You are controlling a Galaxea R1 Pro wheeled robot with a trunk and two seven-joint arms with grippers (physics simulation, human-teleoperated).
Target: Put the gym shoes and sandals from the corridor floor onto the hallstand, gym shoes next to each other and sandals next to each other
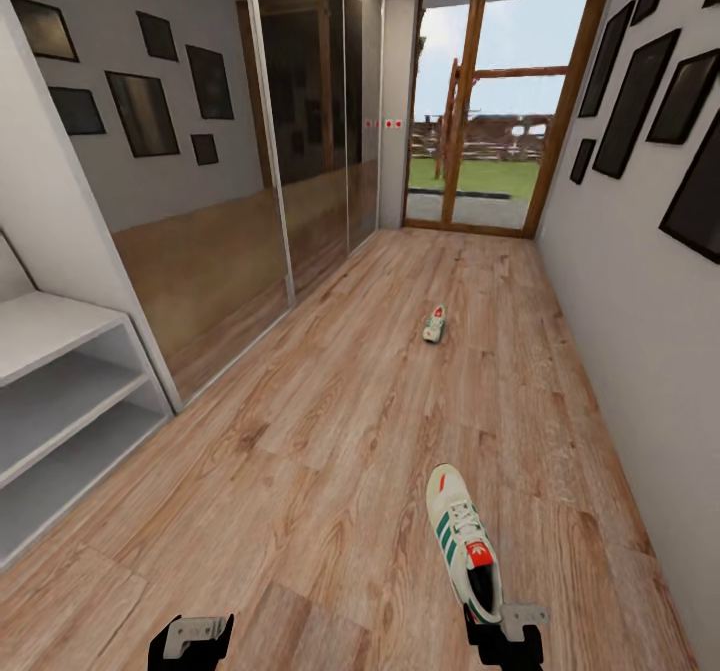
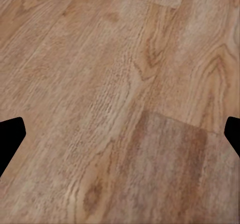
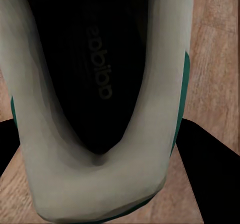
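Gripping one gym shoe [image 1: 463, 541], right end effector [image 1: 503, 641]; second shoe [image 1: 434, 324] beyond; left end effector [image 1: 190, 641] spread.

We see home corridor: wood-plank floor [image 1: 330, 421], mirrored sliding wardrobe doors [image 1: 300, 141] along left wall, dark picture frames [image 1: 640, 91] on right wall, white shoe rack [image 1: 60, 401] at left, glazed wood-framed door [image 1: 495, 101] at far end facing garden.
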